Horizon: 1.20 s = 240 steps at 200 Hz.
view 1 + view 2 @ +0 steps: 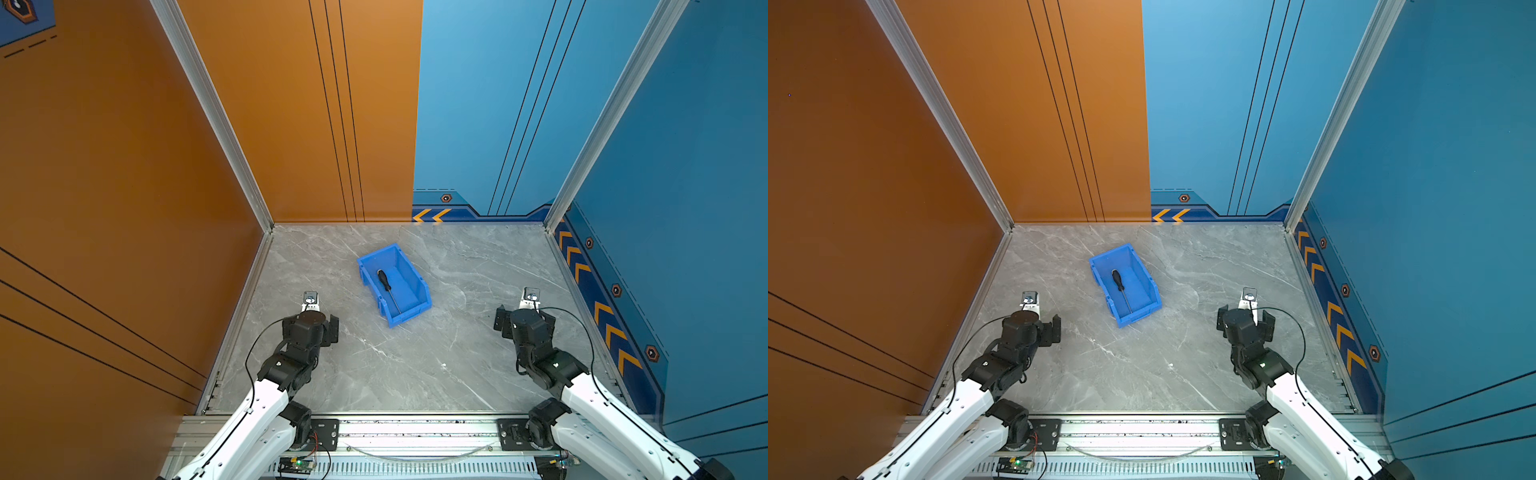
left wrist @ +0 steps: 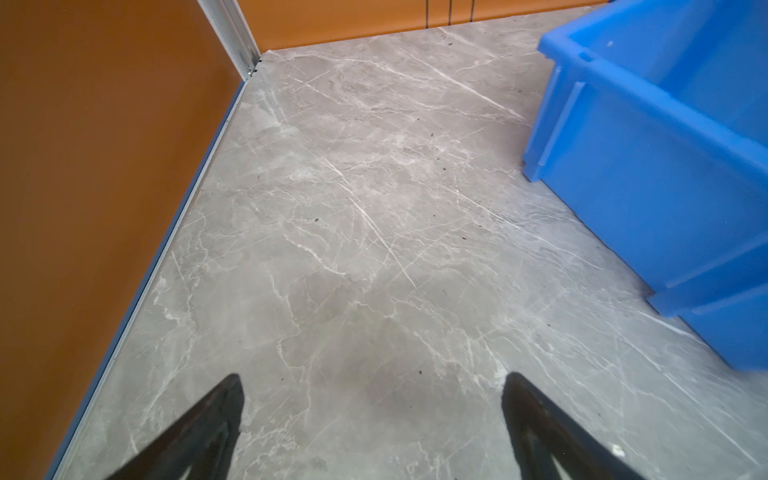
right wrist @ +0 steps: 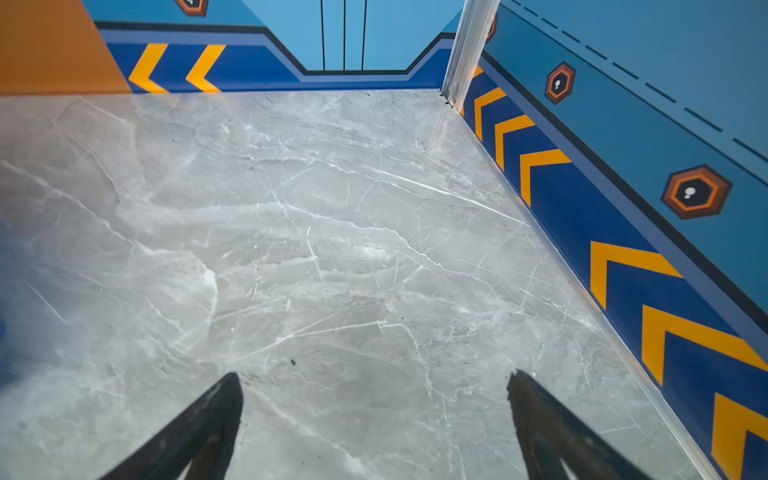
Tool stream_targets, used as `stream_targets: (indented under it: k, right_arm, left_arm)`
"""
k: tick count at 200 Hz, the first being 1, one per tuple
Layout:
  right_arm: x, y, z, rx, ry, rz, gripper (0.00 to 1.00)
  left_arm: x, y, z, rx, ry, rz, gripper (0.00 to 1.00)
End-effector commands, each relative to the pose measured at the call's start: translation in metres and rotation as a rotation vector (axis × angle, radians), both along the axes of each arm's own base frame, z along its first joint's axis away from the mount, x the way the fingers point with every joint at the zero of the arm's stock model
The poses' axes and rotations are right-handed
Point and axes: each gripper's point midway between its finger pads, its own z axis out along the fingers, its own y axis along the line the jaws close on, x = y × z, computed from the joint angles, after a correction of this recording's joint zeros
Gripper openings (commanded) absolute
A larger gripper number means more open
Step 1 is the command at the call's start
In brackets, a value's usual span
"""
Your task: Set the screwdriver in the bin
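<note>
Top views: screwdriver in bin, both grippers empty

Near edge: left gripper (image 2: 372, 382) and right gripper (image 3: 376, 380) are both spread wide with nothing between the fingers. Each hangs over bare table, one on either side of the bin.

Mid-table: screwdriver (image 1: 389, 291) lies flat inside bin (image 1: 410, 276), handle at the far end, shaft tip toward the near, lower wall. Task looks done.

Risk: the left arm sits nearest the bin. A careless swing could clip its wall and skid it on the slick top, and the tip might ride out over the low lip.

Table (image 1: 415, 365) is glossy grey marble-look. Beyond: orange wall (image 1: 124, 166) on the left, blue wall (image 1: 685, 208) on the right with yellow chevrons.
</note>
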Motion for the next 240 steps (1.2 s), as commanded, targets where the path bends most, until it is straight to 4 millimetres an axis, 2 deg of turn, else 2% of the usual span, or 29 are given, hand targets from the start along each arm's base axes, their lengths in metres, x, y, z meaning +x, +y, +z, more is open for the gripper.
stream_targets:
  k: [1,13,43,85,105,138,190,210,240]
  right_arm:
    - [0.017,0.019,0.035,0.001,-0.181,0.128,1.0]
    - [0.021,0.019,0.03,-0.024,-0.154,0.157,1.0]
    - [0.027,0.009,0.003,-0.041,-0.054,0.152,1.0]
    - [0.032,-0.007,-0.015,-0.015,-0.097,0.099,1.0]
    - [0.041,-0.009,-0.014,-0.015,-0.116,0.115,1.0]
    - [0.061,-0.019,-0.013,0.008,-0.157,0.092,1.0]
    - [0.09,-0.022,-0.01,0.037,-0.214,0.07,1.0]
    - [0.1,-0.023,-0.019,0.019,-0.171,0.084,1.0]
    - [0.104,-0.033,-0.028,0.035,-0.216,0.043,1.0]
  left_arm:
    - [0.012,0.012,0.005,-0.014,-0.05,0.044,0.98]
    - [0.017,0.019,0.002,-0.022,-0.061,0.062,0.98]
    - [0.031,0.031,-0.008,-0.026,-0.089,0.094,0.98]
    - [0.051,0.038,-0.026,-0.02,-0.097,0.12,0.98]
    - [0.061,0.039,-0.033,-0.002,-0.092,0.124,0.98]
    - [0.082,0.037,-0.027,-0.009,-0.157,0.098,0.98]
    - [0.106,0.032,-0.023,-0.031,-0.217,0.078,0.98]
    - [0.111,0.029,-0.023,-0.018,-0.209,0.055,0.98]
    - [0.115,0.026,-0.022,-0.009,-0.219,0.02,0.98]
